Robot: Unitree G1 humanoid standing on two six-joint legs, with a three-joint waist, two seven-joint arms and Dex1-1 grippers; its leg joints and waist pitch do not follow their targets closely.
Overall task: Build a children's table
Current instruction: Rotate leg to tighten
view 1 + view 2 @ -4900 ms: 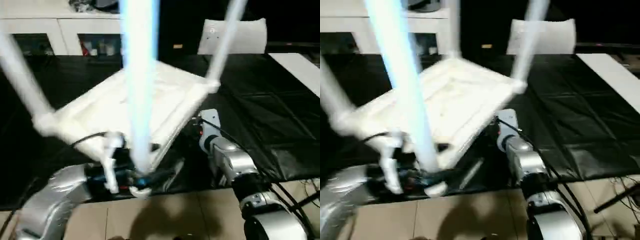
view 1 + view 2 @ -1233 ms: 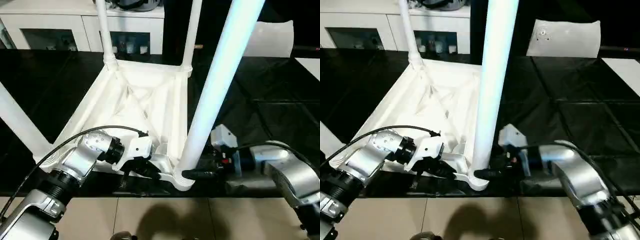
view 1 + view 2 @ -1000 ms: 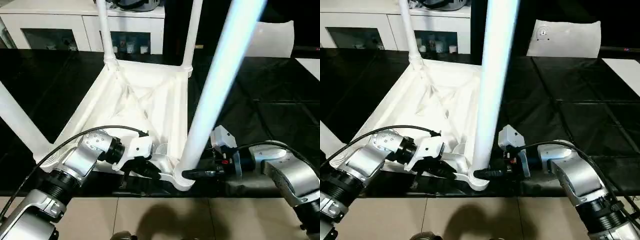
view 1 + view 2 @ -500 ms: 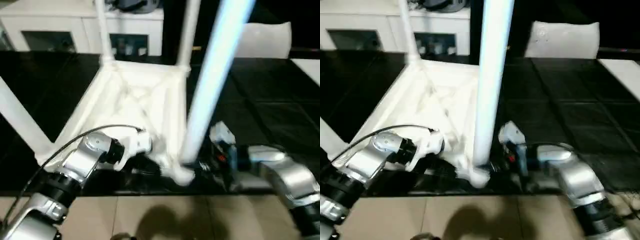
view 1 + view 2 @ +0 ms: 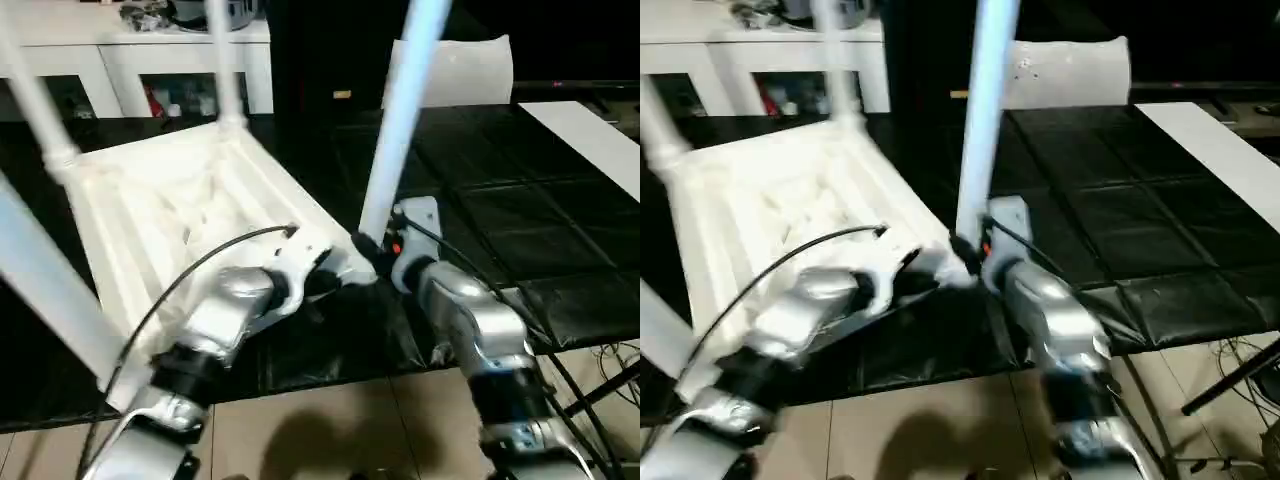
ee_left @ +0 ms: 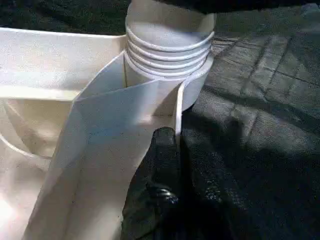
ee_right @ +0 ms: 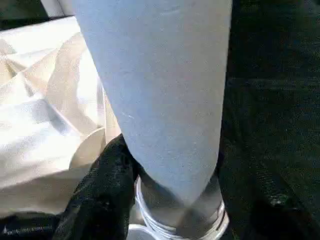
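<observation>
The children's table lies upside down on the black cloth, its white ribbed top [image 5: 170,200] facing up and legs rising from the corners. The nearest leg [image 5: 395,120] stands in the corner socket [image 6: 170,55] in front of me. My left gripper [image 5: 335,278] is shut on the thin rim wall of the table top right beside that socket, with one black finger [image 6: 162,155] pressed against the wall. My right gripper [image 5: 368,245] reaches in from the other side and is closed around the base of that leg [image 7: 160,90], one finger [image 7: 105,190] touching it.
A white glass-door cabinet [image 5: 150,60] stands behind the work. A flat white sheet [image 5: 460,70] leans at the back right and a white board [image 5: 590,130] lies at the far right. The black cloth [image 5: 520,230] ends near me above tiled floor [image 5: 330,430].
The view has swung. The table top has turned and its near corner with the leg now sits farther from me. Both grippers have closed on that corner.
</observation>
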